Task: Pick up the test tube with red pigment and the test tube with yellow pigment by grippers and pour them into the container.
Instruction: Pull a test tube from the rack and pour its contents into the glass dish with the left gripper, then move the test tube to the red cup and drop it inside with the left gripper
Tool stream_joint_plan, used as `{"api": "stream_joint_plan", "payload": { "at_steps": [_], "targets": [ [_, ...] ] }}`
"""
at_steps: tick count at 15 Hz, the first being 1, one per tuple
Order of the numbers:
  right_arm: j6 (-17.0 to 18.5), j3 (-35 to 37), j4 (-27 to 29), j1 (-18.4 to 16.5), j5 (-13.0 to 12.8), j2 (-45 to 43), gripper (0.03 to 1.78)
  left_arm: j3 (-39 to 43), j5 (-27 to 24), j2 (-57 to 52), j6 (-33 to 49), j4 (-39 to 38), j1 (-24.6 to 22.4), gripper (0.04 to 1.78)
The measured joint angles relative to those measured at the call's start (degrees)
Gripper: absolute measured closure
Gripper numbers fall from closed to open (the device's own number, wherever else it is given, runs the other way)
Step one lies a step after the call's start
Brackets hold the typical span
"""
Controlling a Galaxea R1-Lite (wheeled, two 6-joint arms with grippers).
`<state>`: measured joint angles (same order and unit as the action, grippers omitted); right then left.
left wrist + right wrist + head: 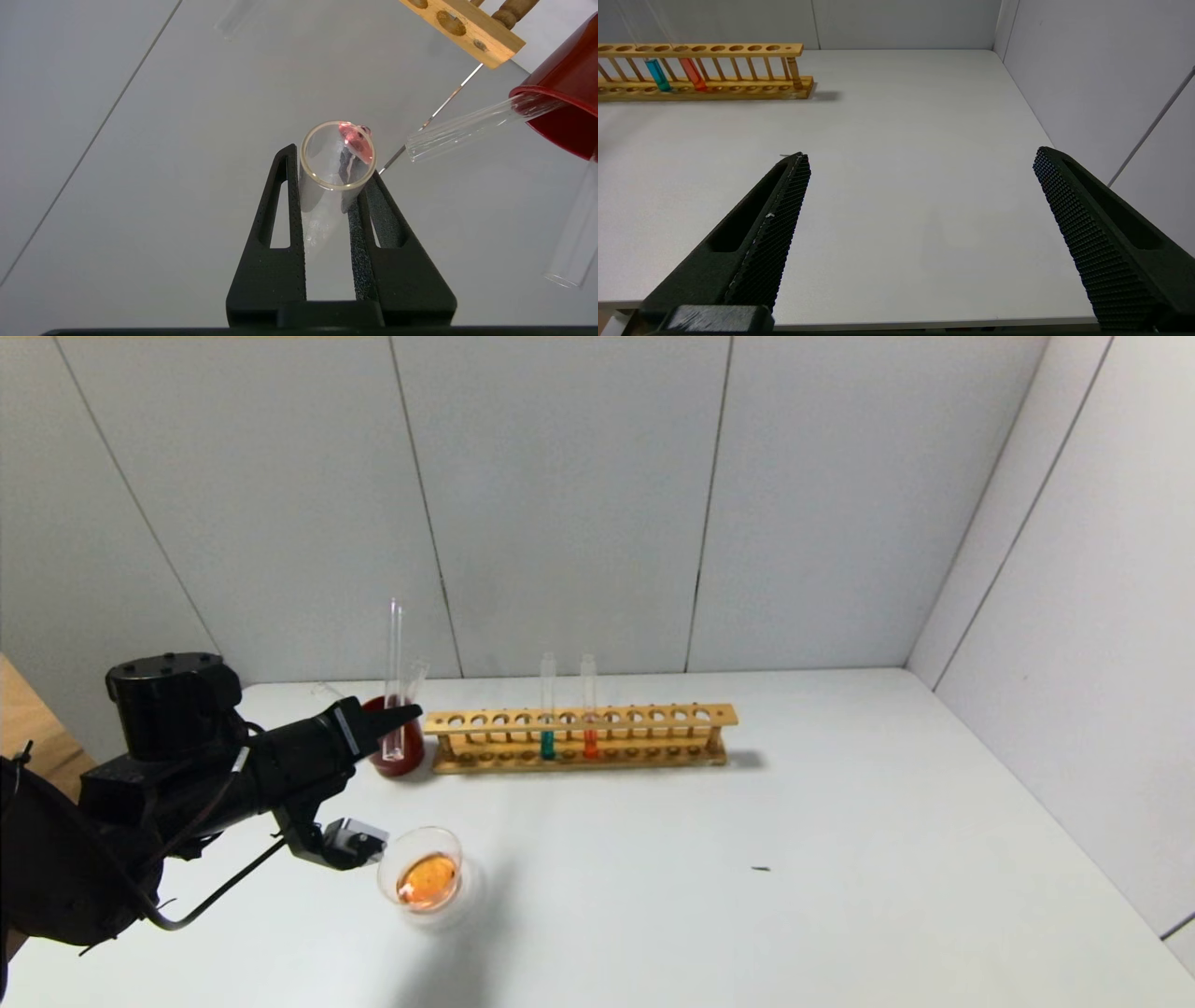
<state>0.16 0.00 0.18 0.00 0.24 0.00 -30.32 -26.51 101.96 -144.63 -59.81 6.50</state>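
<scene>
Pale grey panelled walls close in a smooth white table (840, 859), matte and flat. At about nine o'clock on it the left gripper (334, 186) reaches in, its black, grainy, wedge-shaped fingers (289, 200) pinching a clear glass tube (334, 163) near its open round rim — the tube is all but drained, only a smear of red clinging inside the lip, so this looks to be the test tube with red pigment. Just beyond the fingertips, toward eleven o'clock, stands an opaque dark red cup (397, 747) with slim empty glass tubes (394, 672) leaning out of it. Below the gripper, near seven o'clock, sits the container (422, 873), a low round clear glass dish with a curved wall and a pool of orange liquid at its bottom. Right of the cup, at twelve o'clock, runs a long wooden rack (579, 737) with a row of round holes and turned spindles; two upright tubes stand in it side by side, one with teal liquid (547, 744) and, to its right, one with orange-red liquid (590, 743) at its rounded bottom. No yellow-filled tube can be made out. At about five o'clock, off the near edge of the table, the right gripper (920, 210) hangs idle — its ribbed, mesh-textured fingers (780, 224) spread wide, nothing between them.
</scene>
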Motion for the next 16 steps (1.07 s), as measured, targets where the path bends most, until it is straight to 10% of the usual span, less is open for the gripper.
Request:
{"api": "stream_joint_plan", "payload": {
  "at_steps": [5, 13, 16],
  "targets": [
    [0.00, 0.00, 0.00, 0.00, -0.02, 0.00, 0.06, -0.27, 5.29, -3.04, 17.62, 0.13, 0.04, 1.50],
    [0.02, 0.00, -0.02, 0.00, 0.00, 0.00, 0.06, -14.30, 42.63, -8.00, 76.52, 3.25, 6.29, 1.50],
    [0.02, 0.00, 0.00, -0.02, 0.00, 0.00, 0.06, -20.97, 47.24, -9.22, 95.51, 15.38, 6.89, 1.50]
  ]
}}
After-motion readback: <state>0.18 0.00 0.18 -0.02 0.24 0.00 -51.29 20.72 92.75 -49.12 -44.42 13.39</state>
